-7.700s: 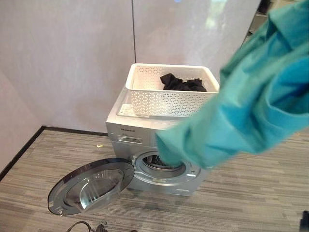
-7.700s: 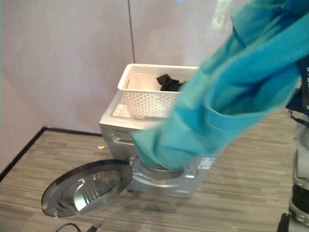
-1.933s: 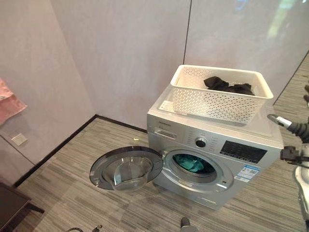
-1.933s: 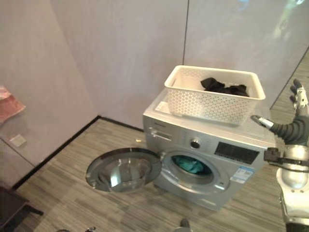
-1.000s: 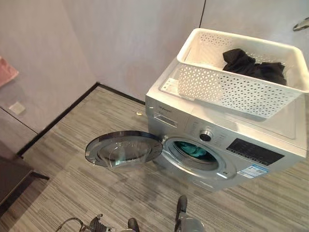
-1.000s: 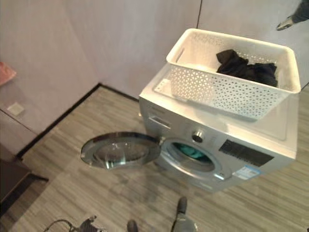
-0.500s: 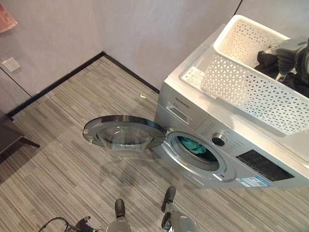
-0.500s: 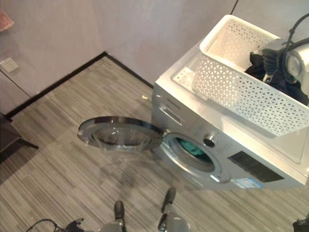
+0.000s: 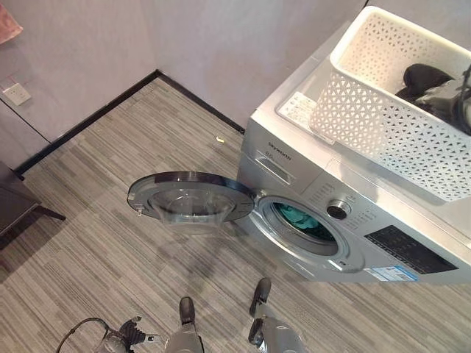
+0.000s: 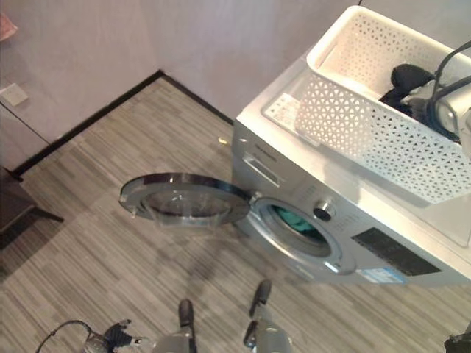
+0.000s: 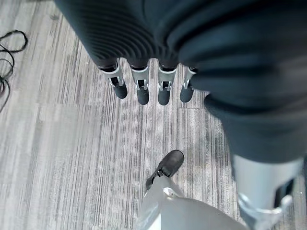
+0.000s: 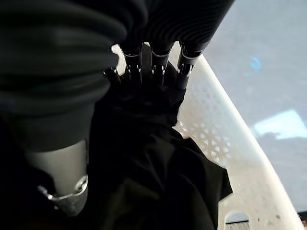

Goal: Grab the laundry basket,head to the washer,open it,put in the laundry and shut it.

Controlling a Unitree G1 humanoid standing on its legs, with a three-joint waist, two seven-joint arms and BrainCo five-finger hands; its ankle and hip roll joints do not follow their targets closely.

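right hand in basket, on black laundry

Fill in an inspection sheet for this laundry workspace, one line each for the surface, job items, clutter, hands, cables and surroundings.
Surface: grey striped floor.
Job items: silver washer, its door swung open, teal garment in the drum; white basket on top holding black clothing.
Clutter: small yellowish scrap on the floor by the washer.
Hands: right hand down on the black clothing in the basket, grip hidden; left hand hangs over the floor, fingers straight.
Cables: nothing seen beyond the robot's own.
Surroundings: pale wall, wall socket, dark furniture.
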